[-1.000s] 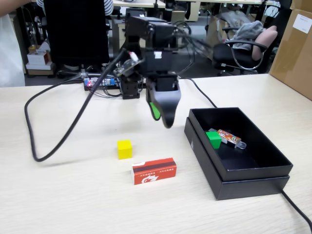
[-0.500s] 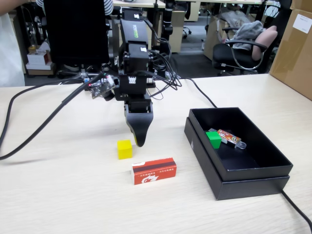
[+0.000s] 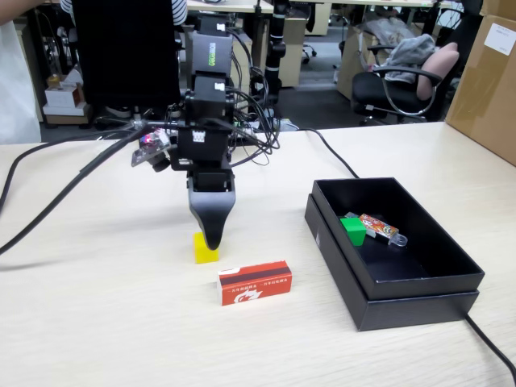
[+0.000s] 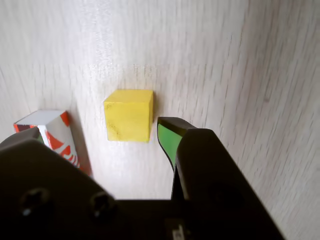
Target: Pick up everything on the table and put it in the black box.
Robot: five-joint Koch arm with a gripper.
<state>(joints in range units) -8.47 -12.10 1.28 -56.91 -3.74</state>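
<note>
The small yellow cube [image 3: 204, 250] sits on the pale wood table [image 3: 105, 322]. My gripper [image 3: 211, 238] hangs straight down, its tips just above the table by the cube's right side. In the wrist view the gripper [image 4: 98, 129] is open and empty. The yellow cube [image 4: 128, 115] lies just ahead of the gap, close to the green-padded right finger [image 4: 168, 137]. The red carton [image 3: 255, 282] lies flat in front of the cube, and its white end [image 4: 47, 125] shows by the left jaw. The green cube [image 3: 353, 229] lies inside the black box [image 3: 403, 310].
An orange-patterned stick with a clear end [image 3: 380, 228] lies beside the green cube in the box. Black cables [image 3: 56, 197] run across the table's left and back. A cable [image 3: 488, 343] passes the box's right corner. A brown carton [image 3: 488, 76] stands far right.
</note>
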